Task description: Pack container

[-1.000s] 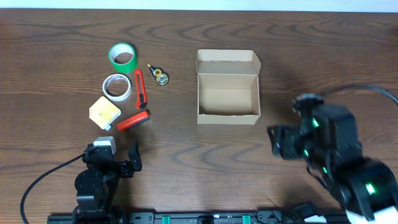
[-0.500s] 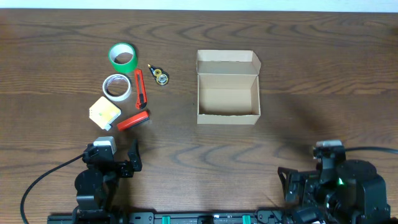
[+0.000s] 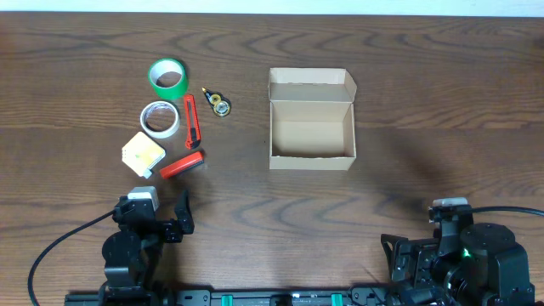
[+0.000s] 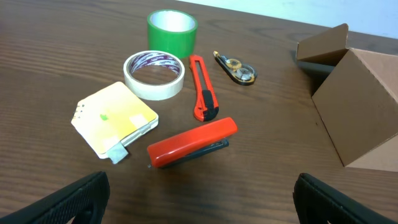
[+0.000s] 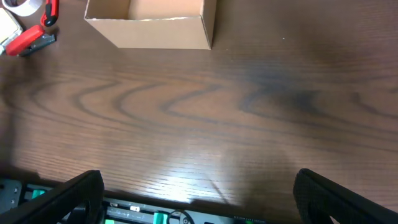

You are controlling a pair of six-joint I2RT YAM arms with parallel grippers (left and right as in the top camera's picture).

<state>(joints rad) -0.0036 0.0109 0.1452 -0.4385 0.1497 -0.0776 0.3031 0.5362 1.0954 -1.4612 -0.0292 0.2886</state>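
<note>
The container [image 3: 312, 155], a tan cardboard box, stands open at the table's middle with its flap lid folded back; it looks empty. It also shows in the left wrist view [image 4: 367, 106] and in the right wrist view [image 5: 155, 38]. My left gripper [image 4: 199, 202] is open and empty, low over the table in front of the loose items, near the front left edge [image 3: 155, 217]. My right gripper [image 5: 199, 202] is open and empty, well in front of the box at the front edge. The right arm [image 3: 463, 259] sits at the front right.
Left of the box lie a green tape roll [image 3: 168, 76], a white tape roll [image 3: 160, 118], a red utility knife [image 3: 191, 121], a small correction tape dispenser [image 3: 218, 103], a pale yellow notepad [image 3: 143, 154] and a red stapler [image 3: 182, 164].
My right arm has drawn back from beside the box's right side to the table's front right edge. The left arm and all objects have not moved.
</note>
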